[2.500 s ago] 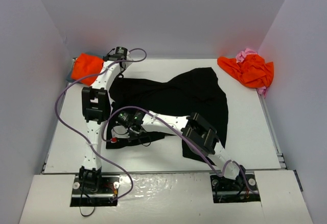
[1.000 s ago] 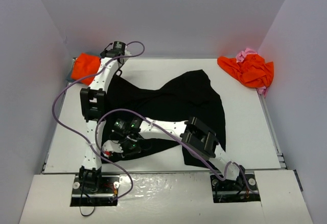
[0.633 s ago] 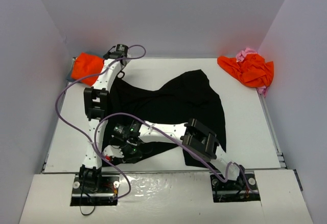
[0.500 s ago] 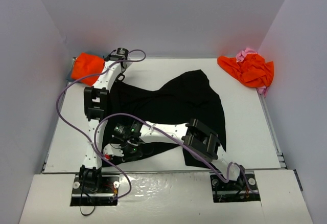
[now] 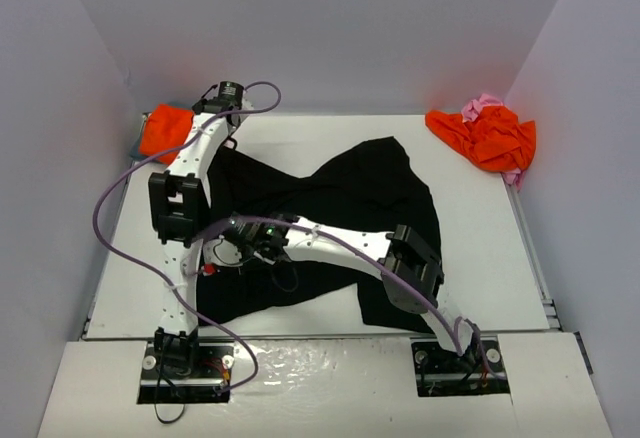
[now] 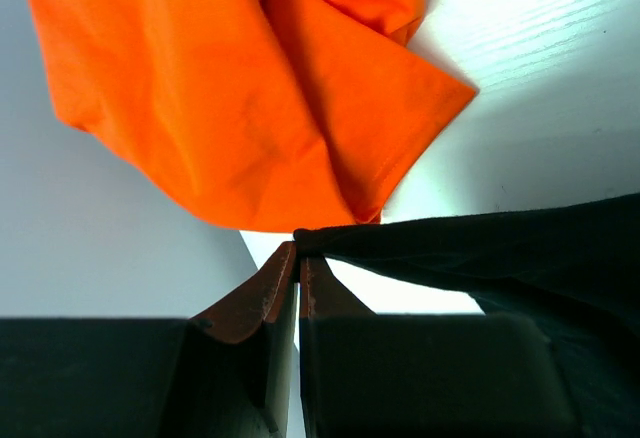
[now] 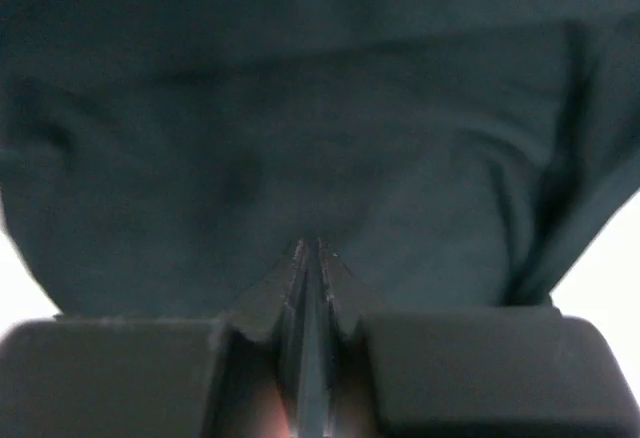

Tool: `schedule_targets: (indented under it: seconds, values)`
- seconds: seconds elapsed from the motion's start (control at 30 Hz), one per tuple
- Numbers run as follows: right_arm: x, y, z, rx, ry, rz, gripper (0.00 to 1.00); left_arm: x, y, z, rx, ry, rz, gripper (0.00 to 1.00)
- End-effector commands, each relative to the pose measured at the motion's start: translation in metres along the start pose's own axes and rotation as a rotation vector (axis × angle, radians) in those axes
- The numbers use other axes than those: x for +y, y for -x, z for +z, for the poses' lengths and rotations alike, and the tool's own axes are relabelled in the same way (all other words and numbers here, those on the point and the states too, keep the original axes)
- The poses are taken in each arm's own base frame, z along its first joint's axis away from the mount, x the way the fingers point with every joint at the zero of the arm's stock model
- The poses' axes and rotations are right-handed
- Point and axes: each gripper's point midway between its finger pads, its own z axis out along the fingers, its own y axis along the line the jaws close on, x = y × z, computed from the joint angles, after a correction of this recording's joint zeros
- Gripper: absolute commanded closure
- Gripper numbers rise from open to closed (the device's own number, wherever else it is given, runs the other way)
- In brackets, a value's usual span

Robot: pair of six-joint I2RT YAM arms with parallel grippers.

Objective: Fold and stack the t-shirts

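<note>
1. L jaws are clenching on a corner of the black tee (image 5: 370,183), w/ the brown pads (image 6: 262,296) pressing together on the hem's tip.
2. From that pinch the black hem is running off to the right of the L jaws in a fairly straight line, across the white worktop (image 5: 480,248).
3. An orange tee (image 6: 230,88) is lying folded just ahead of the L jaws, its nearest edge almost touching the pinched corner.
4. R jaws are sitting all but shut, w/ only a thin slit showing. Their tips are some way above the black cloth, which is filling the view ahead of them. Can't tell whether any fold is caught between.
5. Rest of the black tee is lying spread over the worktop's middle, mostly beyond & to the right of the R jaws.
6. A 2nd orange tee (image 5: 492,138) is sitting bunched on a pink tee (image 5: 485,105) in the far right corner, well apart from both sets of jaws.
</note>
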Motion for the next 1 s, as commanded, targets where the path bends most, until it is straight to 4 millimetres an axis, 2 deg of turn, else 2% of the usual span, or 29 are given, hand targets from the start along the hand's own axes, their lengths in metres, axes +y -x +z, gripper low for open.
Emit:
schedule_targets:
  seconds: [0.0,0.03,0.07,0.1,0.13,0.2,0.23,0.33,0.4,0.43,0.6,0.67,0.7,0.73,0.83,0.9,0.97]
  values:
    - [-0.122,-0.021,-0.107,-0.073,-0.405,0.303,0.95,0.043,0.011,-0.052,-0.094,0.088,-0.060,1.00]
    - [-0.122,-0.024,-0.106,-0.061,-0.415,0.306,0.95,0.044,0.010,-0.053,-0.094,0.089,-0.062,1.00]
    - [-0.129,-0.038,-0.110,-0.025,-0.467,0.318,0.94,0.044,0.009,-0.055,-0.093,0.090,-0.063,1.00]
    - [-0.136,-0.056,-0.112,0.016,-0.524,0.338,0.92,0.046,0.009,-0.058,-0.097,0.094,-0.067,1.00]
    - [-0.143,-0.074,-0.105,0.033,-0.524,0.369,0.90,0.048,0.009,-0.062,-0.110,0.099,-0.073,1.00]
    - [-0.161,-0.127,-0.098,0.062,-0.515,0.472,0.90,0.052,0.009,-0.072,-0.136,0.108,-0.079,1.00]
    - [-0.166,-0.147,-0.090,0.085,-0.505,0.519,0.90,0.052,0.008,-0.074,-0.138,0.106,-0.078,1.00]
    - [-0.174,-0.206,-0.078,0.161,-0.487,0.615,0.91,0.045,0.003,-0.084,-0.136,0.096,-0.063,1.00]
    - [-0.171,-0.229,-0.070,0.207,-0.476,0.641,0.91,0.042,0.001,-0.093,-0.150,0.086,-0.058,1.00]
    - [-0.172,-0.237,-0.068,0.213,-0.472,0.657,0.91,0.036,-0.002,-0.092,-0.144,0.071,-0.046,1.00]
    - [-0.180,-0.284,-0.062,0.269,-0.480,0.738,0.91,0.014,-0.019,-0.124,-0.162,0.016,-0.003,1.00]
    - [-0.182,-0.305,-0.060,0.299,-0.490,0.780,0.92,-0.005,-0.027,-0.130,-0.156,-0.001,0.044,1.00]
    - [-0.184,-0.310,-0.060,0.300,-0.494,0.795,0.92,-0.008,-0.030,-0.142,-0.171,-0.012,0.051,1.00]
    - [-0.185,-0.309,-0.061,0.282,-0.486,0.802,0.92,-0.023,-0.036,-0.144,-0.163,-0.039,0.076,1.00]
    - [-0.183,-0.310,-0.065,0.264,-0.482,0.819,0.92,-0.044,-0.051,-0.158,-0.157,-0.100,0.099,1.00]
    - [-0.182,-0.309,-0.070,0.252,-0.486,0.824,0.91,-0.064,-0.067,-0.163,-0.150,-0.159,0.113,1.00]
    - [-0.181,-0.311,-0.076,0.253,-0.495,0.829,0.91,-0.080,-0.092,-0.167,-0.127,-0.205,0.137,1.00]
